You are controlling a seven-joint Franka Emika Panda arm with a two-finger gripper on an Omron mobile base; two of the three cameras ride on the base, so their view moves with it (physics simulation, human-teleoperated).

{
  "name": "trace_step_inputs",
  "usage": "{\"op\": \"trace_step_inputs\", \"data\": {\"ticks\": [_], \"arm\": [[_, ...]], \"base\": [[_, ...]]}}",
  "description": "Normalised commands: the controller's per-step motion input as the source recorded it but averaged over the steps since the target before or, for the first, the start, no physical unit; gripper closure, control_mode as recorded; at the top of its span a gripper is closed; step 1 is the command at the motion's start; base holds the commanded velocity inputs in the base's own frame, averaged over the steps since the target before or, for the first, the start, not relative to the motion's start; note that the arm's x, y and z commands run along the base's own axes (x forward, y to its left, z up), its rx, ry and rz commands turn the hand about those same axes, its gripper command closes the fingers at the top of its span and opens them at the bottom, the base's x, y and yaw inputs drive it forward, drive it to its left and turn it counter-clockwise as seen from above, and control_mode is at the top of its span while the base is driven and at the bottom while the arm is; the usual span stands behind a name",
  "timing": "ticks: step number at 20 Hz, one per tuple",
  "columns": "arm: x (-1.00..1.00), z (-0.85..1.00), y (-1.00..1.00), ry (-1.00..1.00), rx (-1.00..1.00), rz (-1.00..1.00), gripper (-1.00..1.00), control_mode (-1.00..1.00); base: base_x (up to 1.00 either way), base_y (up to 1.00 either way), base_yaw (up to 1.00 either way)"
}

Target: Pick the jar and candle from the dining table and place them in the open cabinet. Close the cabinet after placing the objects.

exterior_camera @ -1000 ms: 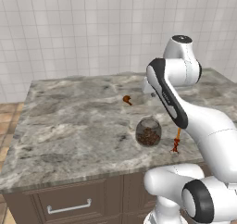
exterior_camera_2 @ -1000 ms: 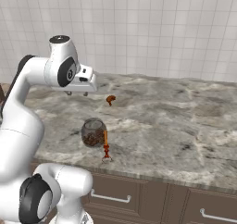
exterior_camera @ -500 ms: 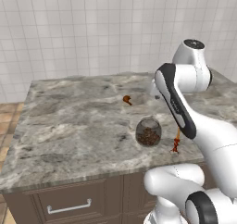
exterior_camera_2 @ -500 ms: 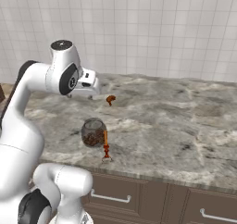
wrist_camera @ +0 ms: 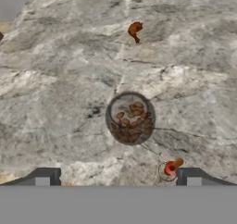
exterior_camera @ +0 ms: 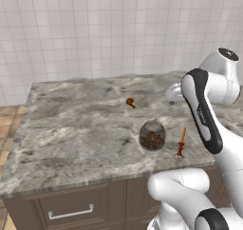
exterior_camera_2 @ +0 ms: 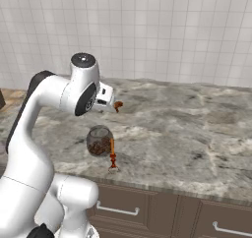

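Spread wider than a second ago and raised higher: end effector (wrist_camera: pixel 118 176), holding nothing, hovering above surface (wrist_camera: pixel 55 79). Directly below, jar (wrist_camera: pixel 130 118); candle (wrist_camera: pixel 172 166) upright just beside right fingertip.

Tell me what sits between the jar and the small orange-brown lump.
Nothing: in the hand view, bare marble runs from the jar to the lump.

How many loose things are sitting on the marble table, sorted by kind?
Glass jar: 1
Orange candle: 1
Small orange-brown lump: 1
Total: 3, all standing apart on the dining table.
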Motion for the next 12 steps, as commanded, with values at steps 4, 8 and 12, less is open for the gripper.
{"op": "trace_step_inputs", "data": {"ticks": [4, 8, 12], "arm": [[-0.24, -0.03, -0.27, -0.07, 0.17, 0.04, -1.00, -1.00], [-0.20, -0.07, -0.23, -0.08, 0.08, 0.10, -1.00, -1.00], [-0.19, -0.09, -0.22, -0.10, 0.02, 0.16, -1.00, -1.00]], "base": [[0.00, 0.00, 0.00], [0.00, 0.00, 0.00], [0.00, 0.00, 0.00]]}}
